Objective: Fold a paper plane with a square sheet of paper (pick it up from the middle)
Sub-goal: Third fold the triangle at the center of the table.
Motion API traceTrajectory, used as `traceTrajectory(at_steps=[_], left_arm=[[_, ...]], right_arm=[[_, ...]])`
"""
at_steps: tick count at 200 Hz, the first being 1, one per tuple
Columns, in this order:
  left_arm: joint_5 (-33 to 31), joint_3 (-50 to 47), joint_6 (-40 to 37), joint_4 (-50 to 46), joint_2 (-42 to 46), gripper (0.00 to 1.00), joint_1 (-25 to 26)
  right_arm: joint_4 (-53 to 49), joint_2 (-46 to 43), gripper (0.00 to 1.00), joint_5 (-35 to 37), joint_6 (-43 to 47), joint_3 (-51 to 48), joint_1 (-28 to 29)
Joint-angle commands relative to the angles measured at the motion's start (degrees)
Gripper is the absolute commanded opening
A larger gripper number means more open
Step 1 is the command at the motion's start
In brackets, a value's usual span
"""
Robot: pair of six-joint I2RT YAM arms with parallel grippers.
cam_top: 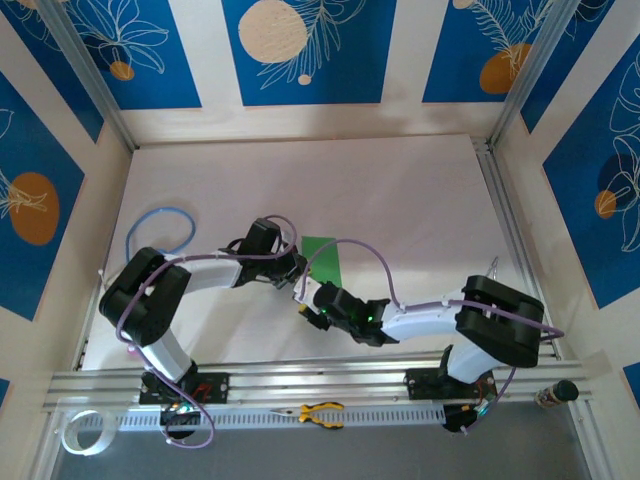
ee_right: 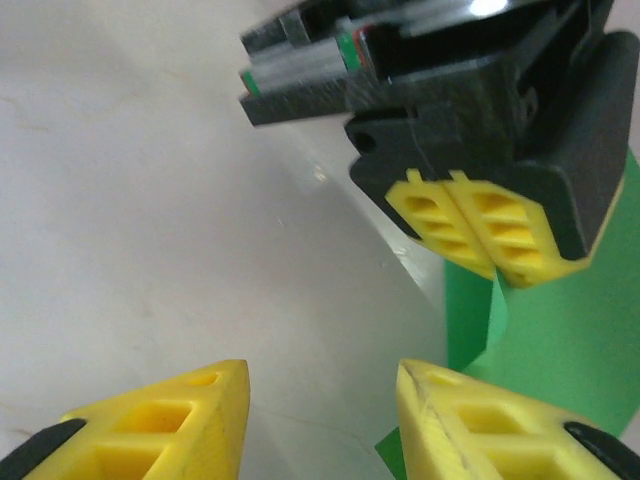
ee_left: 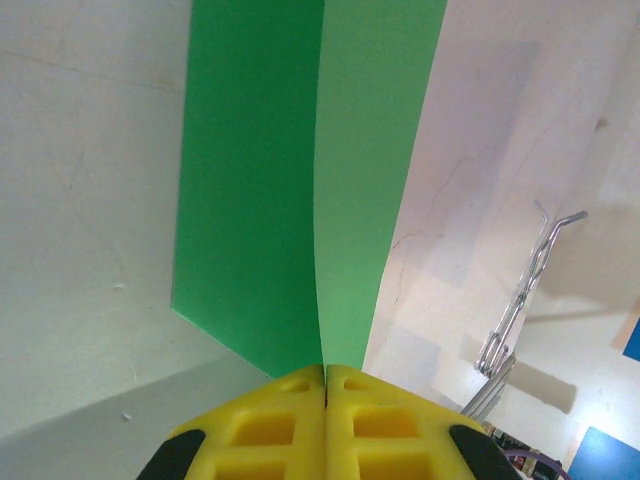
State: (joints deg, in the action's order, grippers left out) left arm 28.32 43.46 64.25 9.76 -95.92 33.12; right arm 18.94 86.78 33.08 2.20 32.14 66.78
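Left gripper (ee_left: 325, 372): clenched on the near edge of the green sheet of paper (ee_left: 260, 190), right at its crease. Right gripper (ee_right: 320, 380): jaws parted, nothing between them, just beside the sheet. Sheet: mid-table (cam_top: 400, 200), two panels meeting at a centre fold.

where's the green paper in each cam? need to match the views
Top external: green paper mid-table, just beyond the tip of the left hand.
Left wrist: green paper in the centre, running from the shut left hand to the top edge.
Right wrist: green paper at lower right, under the left hand, beside the open right hand.
Shared landmark: the left hand pinching the paper.
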Motion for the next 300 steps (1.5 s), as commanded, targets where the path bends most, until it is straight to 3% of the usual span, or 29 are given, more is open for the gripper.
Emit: traceTrajectory(at_steps=[1,55,108,141,161,204,231,300], left_arm=[[1.1,1.1,0.6,0.1,1.2,0.03,-0.7],[0.6,1.0,0.1,-0.6,1.3,0.03,-0.6],[0.0,1.7,-1.0,-2.3,1.3,0.03,-0.7],[-0.1,1.9,-1.1,-2.5,1.6,0.03,-0.7],[-0.3,1.9,-1.1,-2.6,1.8,0.03,-0.6],[0.2,2.2,-1.1,-2.6,1.5,0.03,-0.7],[-0.1,2.2,-1.0,-2.5,1.4,0.03,-0.6],[0.1,2.1,-0.8,-2.0,1.2,0.03,-0.7]], right_arm=[[1.3,1.4,0.39,4.3,1.2,0.6,0.7],[2.0,-1.3,0.35,3.0,0.8,-0.9,0.6],[1.0,-12.5,0.37,-2.3,-1.6,-4.6,-0.4],[-3.5,-22.7,0.4,-12.6,-6.6,-7.9,-7.5],[-6.8,-23.9,0.42,-18.7,-6.2,-7.9,-12.6],[-6.1,-19.0,0.49,-16.8,0.4,-5.6,-10.4],[-3.9,-14.5,0.57,-11.4,1.7,-3.9,-7.0],[2.2,-4.1,0.57,-2.2,5.0,-0.7,-1.3]])
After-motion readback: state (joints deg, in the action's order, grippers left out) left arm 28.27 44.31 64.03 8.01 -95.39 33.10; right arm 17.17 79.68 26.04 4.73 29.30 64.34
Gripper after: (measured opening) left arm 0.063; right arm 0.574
